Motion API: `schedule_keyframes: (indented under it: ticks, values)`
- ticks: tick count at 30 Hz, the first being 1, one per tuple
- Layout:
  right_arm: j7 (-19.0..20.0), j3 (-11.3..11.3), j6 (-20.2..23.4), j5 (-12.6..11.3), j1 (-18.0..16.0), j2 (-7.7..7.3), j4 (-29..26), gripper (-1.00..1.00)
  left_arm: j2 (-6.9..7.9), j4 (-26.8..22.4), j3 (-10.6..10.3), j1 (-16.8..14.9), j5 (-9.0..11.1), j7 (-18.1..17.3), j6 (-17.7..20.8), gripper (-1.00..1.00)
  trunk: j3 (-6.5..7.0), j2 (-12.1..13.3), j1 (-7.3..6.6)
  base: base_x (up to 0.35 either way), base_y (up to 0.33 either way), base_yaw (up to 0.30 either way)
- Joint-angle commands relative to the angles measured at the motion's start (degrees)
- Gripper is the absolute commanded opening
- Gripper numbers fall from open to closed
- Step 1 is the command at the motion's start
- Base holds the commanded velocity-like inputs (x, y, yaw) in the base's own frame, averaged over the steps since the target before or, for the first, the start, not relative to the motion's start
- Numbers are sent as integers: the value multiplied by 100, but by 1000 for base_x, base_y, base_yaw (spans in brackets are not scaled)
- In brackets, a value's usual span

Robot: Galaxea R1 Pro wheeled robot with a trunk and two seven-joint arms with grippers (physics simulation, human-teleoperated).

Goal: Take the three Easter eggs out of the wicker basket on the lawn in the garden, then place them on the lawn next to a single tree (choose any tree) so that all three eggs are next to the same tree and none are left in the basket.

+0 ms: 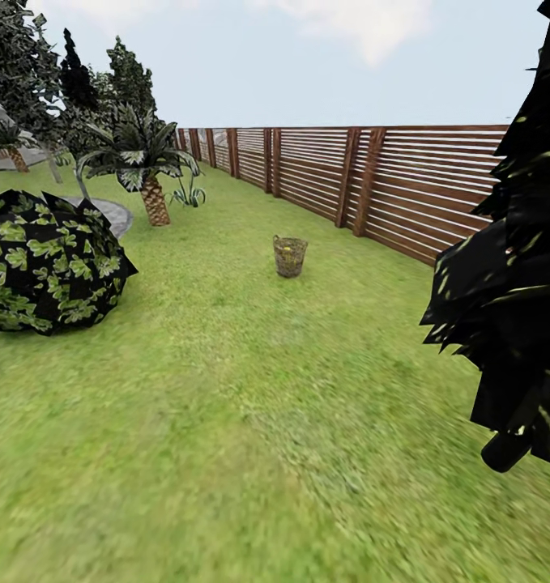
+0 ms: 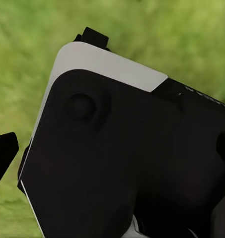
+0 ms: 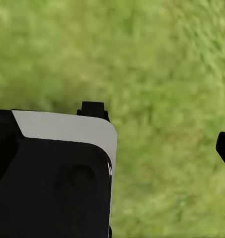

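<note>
Lawn: mottled green grass [image 1: 226, 421] spread wide underfoot, blurred beneath both wrists.
Left claw: a black and white housing [image 2: 122, 153] hung over the grass; whether the claw was apart or together, I could not tell.
Right claw: likewise a black and white housing [image 3: 52, 173] above grass; its state could not be told.
Black tree: dark foliage [image 1: 509, 283] stood close at 3 o'clock.
Bush: round, dark, leafy [image 1: 48, 263], at 10 o'clock.
Wicker basket: upright on the lawn [image 1: 290, 256] at 12 o'clock, well ahead; something yellow glinted inside.
Palm: beyond the bush [image 1: 145, 162] at 11 o'clock.
Fence: brown slats [image 1: 388, 186] ran behind the basket, from 12 towards 2 o'clock.
</note>
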Motion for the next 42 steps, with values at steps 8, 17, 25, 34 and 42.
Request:
schedule_keyframes:
  ticks: [8, 17, 25, 34, 42]
  values:
    - [-26, 1, -38, 48, -10, 0, 27, 100, 2, 11, -2, -7, 60, -4, 5, 100, 68, -3, 0, 0, 0, 0]
    - [-26, 2, -42, 52, -10, 0, 27, 100, 2, 11, -1, -7, 60, -4, 5, 100, 111, -3, 0, 0, 0, 0]
    - [-26, 2, -40, 62, -11, 0, 27, 100, 10, 11, -1, -7, 60, -4, 5, 100, 113, -3, 0, 91, 0, 0]
    - [-26, 2, -40, 66, -10, 0, 27, 100, 11, 11, -1, -7, 60, -4, 5, 100, 113, -3, 0, 309, 0, 0]
    - [-26, 2, -41, 62, -10, 0, 27, 100, 11, 11, -1, -7, 60, -4, 5, 100, 113, -3, 0, 323, 0, 0]
